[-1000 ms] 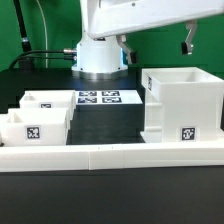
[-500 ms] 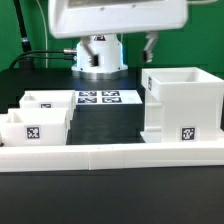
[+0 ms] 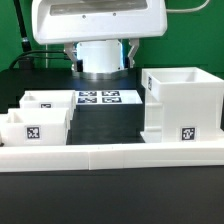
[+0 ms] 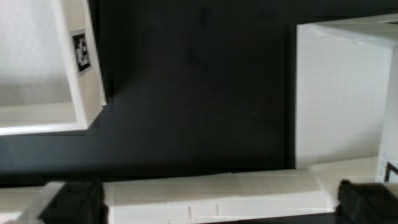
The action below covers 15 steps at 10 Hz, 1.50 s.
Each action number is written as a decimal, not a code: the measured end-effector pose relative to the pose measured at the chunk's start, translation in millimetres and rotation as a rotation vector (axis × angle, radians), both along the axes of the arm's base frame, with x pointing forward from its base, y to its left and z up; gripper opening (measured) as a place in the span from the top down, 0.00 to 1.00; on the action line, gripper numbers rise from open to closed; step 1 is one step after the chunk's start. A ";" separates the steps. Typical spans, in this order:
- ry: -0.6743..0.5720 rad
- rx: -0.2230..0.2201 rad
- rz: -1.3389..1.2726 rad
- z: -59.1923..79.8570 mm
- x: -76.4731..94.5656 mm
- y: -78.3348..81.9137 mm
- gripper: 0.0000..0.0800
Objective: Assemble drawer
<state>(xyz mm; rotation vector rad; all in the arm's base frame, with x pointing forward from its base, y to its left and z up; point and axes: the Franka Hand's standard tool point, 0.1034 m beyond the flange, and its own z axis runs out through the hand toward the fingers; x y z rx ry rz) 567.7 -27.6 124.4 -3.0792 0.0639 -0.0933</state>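
The white cube-like housing [image 3: 184,104] stands open-topped at the exterior view's right, with a tag on its front. It also shows in the wrist view [image 4: 349,90]. Two small white trays stand at the exterior view's left, the nearer one [image 3: 36,127] with a tag and the farther one [image 3: 46,101] behind it. One tray shows in the wrist view [image 4: 43,70]. My gripper [image 3: 100,46] hangs high above the black mat between trays and housing. In the wrist view the gripper [image 4: 217,198] is open and empty, with its jaws wide apart.
The long low white border wall [image 3: 110,156] runs along the front and shows between my fingers, far below, in the wrist view [image 4: 222,195]. The marker board [image 3: 105,98] lies flat at the back of the mat, before the arm's base [image 3: 100,60].
My hand has swung from the exterior view's upper right toward its left and now fills the top centre. The trays and housing have not moved.
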 end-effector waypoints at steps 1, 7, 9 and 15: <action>0.005 -0.007 -0.016 -8.0 -8.4 -8.6 0.19; 0.008 -0.047 0.072 -52.3 -19.8 -47.7 0.19; 0.011 -0.049 0.096 -55.7 -19.7 -51.1 0.19; 0.029 -0.050 0.124 -66.4 -26.7 -62.6 0.19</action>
